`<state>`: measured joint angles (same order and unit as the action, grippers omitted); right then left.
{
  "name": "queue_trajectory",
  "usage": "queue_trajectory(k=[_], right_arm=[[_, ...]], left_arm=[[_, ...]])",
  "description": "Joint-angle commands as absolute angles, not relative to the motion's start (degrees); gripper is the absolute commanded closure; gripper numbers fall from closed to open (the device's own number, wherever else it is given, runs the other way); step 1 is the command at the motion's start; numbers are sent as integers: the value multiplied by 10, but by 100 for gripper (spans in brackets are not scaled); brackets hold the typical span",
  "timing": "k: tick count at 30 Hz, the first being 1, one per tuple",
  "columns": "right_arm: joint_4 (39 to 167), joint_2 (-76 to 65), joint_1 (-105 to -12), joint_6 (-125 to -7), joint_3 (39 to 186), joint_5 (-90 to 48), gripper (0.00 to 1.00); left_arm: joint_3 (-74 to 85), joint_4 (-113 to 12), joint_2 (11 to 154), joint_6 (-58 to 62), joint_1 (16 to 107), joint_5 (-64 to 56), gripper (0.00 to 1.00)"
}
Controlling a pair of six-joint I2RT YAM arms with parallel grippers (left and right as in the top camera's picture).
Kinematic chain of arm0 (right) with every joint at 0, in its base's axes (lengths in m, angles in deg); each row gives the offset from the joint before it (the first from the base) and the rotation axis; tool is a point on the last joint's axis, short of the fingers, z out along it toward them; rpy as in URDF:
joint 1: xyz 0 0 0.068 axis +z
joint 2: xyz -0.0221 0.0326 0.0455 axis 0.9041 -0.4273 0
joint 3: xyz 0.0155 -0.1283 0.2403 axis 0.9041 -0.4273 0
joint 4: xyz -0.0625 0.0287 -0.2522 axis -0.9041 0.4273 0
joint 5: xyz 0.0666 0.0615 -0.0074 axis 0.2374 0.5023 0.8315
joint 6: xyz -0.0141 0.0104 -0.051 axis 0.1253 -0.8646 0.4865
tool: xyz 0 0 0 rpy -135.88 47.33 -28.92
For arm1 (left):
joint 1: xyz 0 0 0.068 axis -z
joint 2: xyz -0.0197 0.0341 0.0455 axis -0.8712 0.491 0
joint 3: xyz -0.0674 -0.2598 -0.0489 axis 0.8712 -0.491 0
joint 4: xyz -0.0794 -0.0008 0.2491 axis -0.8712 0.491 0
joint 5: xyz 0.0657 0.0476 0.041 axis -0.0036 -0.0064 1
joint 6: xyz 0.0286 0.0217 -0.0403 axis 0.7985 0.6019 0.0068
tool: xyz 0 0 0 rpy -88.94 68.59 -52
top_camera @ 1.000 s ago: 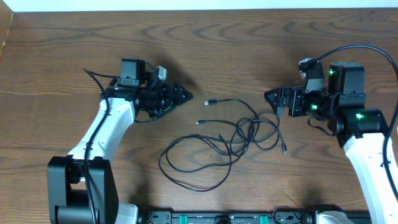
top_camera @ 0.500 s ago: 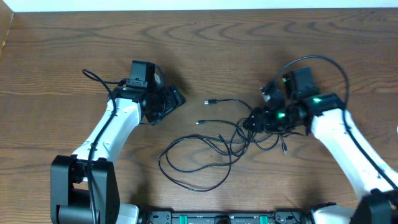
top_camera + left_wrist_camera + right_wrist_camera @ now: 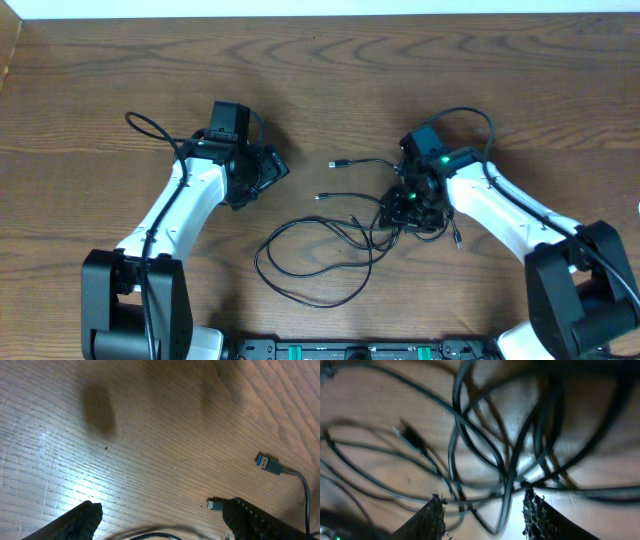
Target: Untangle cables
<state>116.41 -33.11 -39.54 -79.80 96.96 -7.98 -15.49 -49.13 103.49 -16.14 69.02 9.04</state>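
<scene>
The right gripper (image 3: 408,203) had swung in from the right edge of the table (image 3: 100,60) within the past second and stood planted on the knot of the cables (image 3: 330,262), a little right of the table's centre. Its jaws, wide open at the start of that move, had drawn in to roughly half their spread. The wrist view showed the right gripper (image 3: 484,510) straddling several crossed black strands, its fingertips (image 3: 432,517) apart with bare wood between them and no strand visibly pinched.

The left gripper (image 3: 276,168) had eased back slightly toward the left edge and hung wide open with nothing in it. In its own view the left gripper (image 3: 160,515) looked down on two loose ends, a blue-tipped plug (image 3: 267,464) and a smaller plug (image 3: 215,505) just beside one finger.

The cords lay tangled, one big loop trailing toward the front edge. The reach into the knot suggested a first pull was near, though no separation had yet begun.
</scene>
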Motion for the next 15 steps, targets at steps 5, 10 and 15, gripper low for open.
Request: queue_trajectory(k=[5, 10, 15], right_arm=[[1127, -406, -382, -818, 975, -90, 99], [1095, -395, -394, -798, 977, -10, 99], [1073, -297, -435, -753, 986, 60, 99]], left_arm=[[-154, -485, 1039, -166, 690, 107, 16], [-154, -481, 1039, -166, 690, 108, 16], [-154, -469, 1039, -154, 690, 88, 16]])
